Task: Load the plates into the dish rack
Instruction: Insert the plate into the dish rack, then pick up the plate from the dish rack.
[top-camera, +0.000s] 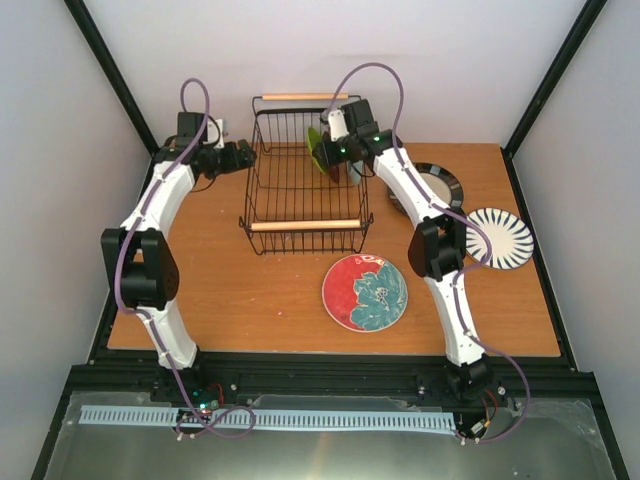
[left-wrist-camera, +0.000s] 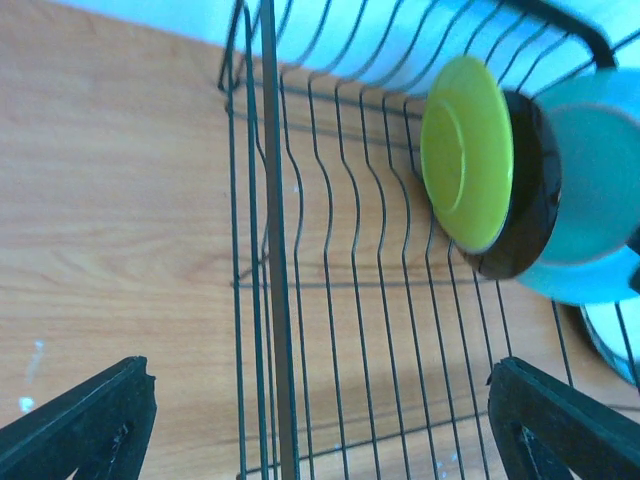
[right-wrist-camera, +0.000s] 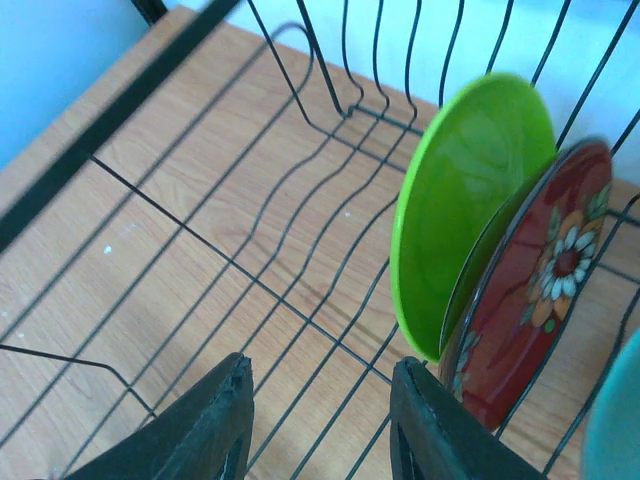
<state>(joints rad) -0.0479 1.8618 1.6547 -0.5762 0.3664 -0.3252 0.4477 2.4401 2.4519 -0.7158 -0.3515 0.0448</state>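
The black wire dish rack (top-camera: 290, 200) stands at the table's middle back. Three plates stand on edge at its right end: lime green (right-wrist-camera: 470, 200), small dark red floral (right-wrist-camera: 540, 290) and mint green (left-wrist-camera: 590, 200). My right gripper (right-wrist-camera: 320, 430) is open and empty inside the rack, its right finger (right-wrist-camera: 440, 430) close beside the lime plate's lower edge. My left gripper (left-wrist-camera: 320, 420) is wide open and empty at the rack's left side (top-camera: 245, 155). On the table lie the red plate with teal flower (top-camera: 365, 292), the white black-striped plate (top-camera: 499, 238) and the black-rimmed cream plate (top-camera: 445, 183), which is partly hidden by my right arm.
The rack's wooden handles lie at its front (top-camera: 305, 225) and back (top-camera: 305, 97). White walls and black frame posts close in the table on three sides. The rack's left and middle wire slots (right-wrist-camera: 250, 230) hold nothing.
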